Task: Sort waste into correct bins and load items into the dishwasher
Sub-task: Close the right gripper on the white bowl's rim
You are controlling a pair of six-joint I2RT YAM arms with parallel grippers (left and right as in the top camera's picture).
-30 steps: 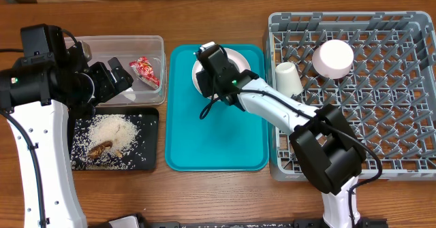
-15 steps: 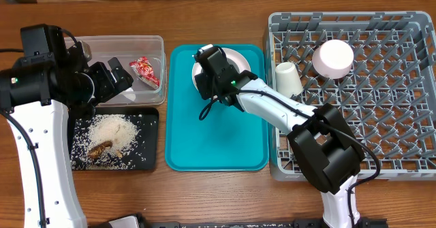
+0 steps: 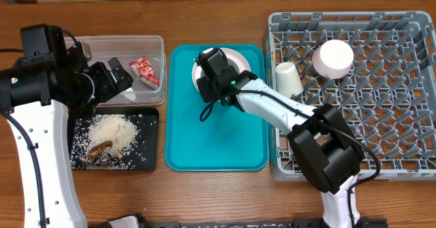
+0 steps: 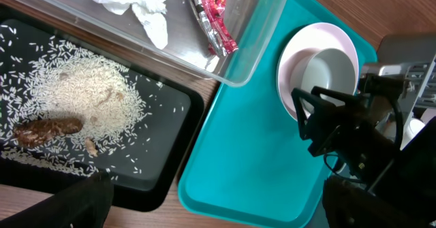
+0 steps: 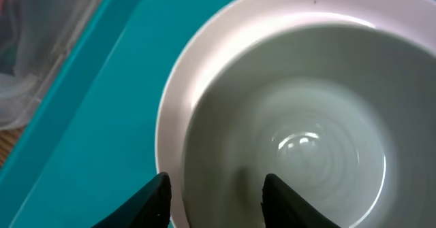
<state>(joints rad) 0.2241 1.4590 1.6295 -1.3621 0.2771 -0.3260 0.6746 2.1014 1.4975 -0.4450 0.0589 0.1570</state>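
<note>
A grey-white bowl (image 5: 293, 139) sits on a pink-white plate (image 5: 178, 105) at the back of the teal tray (image 3: 211, 139). My right gripper (image 5: 214, 187) is open and low over them. Its left finger is outside the bowl's rim and its right finger is inside the bowl. The bowl (image 4: 330, 71) and the right arm also show in the left wrist view. My left gripper (image 4: 218, 190) is wide open and empty, high above the edge between the clear bin and the black tray (image 4: 163, 180). In the overhead view the left gripper (image 3: 122, 78) hangs by the clear bin (image 3: 116, 50).
The clear bin holds a red wrapper (image 4: 211, 17) and crumpled tissue (image 4: 143, 3). The black tray holds rice (image 4: 88, 92) and a brown food scrap (image 4: 48, 129). The grey dish rack (image 3: 368, 133) on the right holds a white cup (image 3: 288, 78) and an upturned white bowl (image 3: 332, 58).
My right gripper has shifted slightly further onto the bowl. The left arm has not moved.
</note>
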